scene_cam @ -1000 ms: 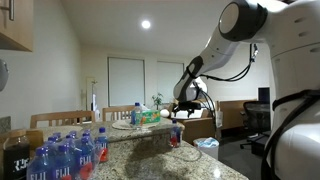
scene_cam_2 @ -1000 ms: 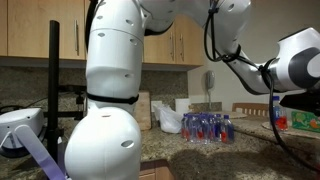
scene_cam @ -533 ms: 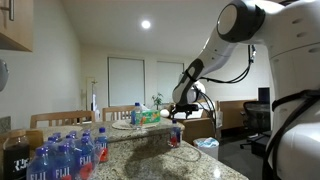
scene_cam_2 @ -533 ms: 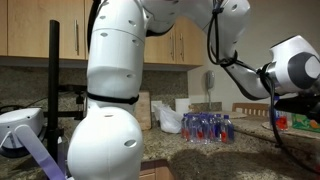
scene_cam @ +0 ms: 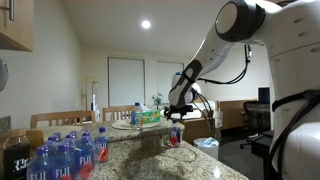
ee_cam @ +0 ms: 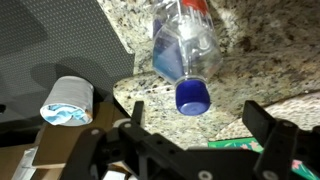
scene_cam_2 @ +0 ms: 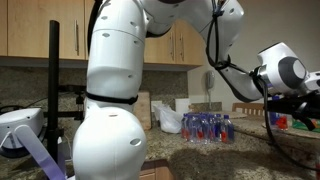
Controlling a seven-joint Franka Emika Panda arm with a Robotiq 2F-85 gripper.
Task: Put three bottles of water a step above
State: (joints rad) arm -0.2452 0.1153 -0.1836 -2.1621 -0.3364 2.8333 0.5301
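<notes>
water bottle [ee_cam: 185, 50] stood upright on the speckled granite step [ee_cam: 270, 50], close to its edge, blue cap [ee_cam: 193, 96] pointing at the wrist camera. tool [ee_cam: 196, 118] hung directly above it, fingers [ee_cam: 137, 110] spread wide either side of the cap, touching nothing. read as a release or a pre-grasp, couldn't say which. upright made sense: flat base, so no rolling off the nearby edge. its blue-and-red label was too blurred to read. in an exterior view the pack of bottles [scene_cam: 60, 155] sat nearest the camera on the counter [scene_cam: 145, 160], "fiji" legible on the labels. the lone bottle was at the far end, under the tool. couldn't tell if both shared one level.
</notes>
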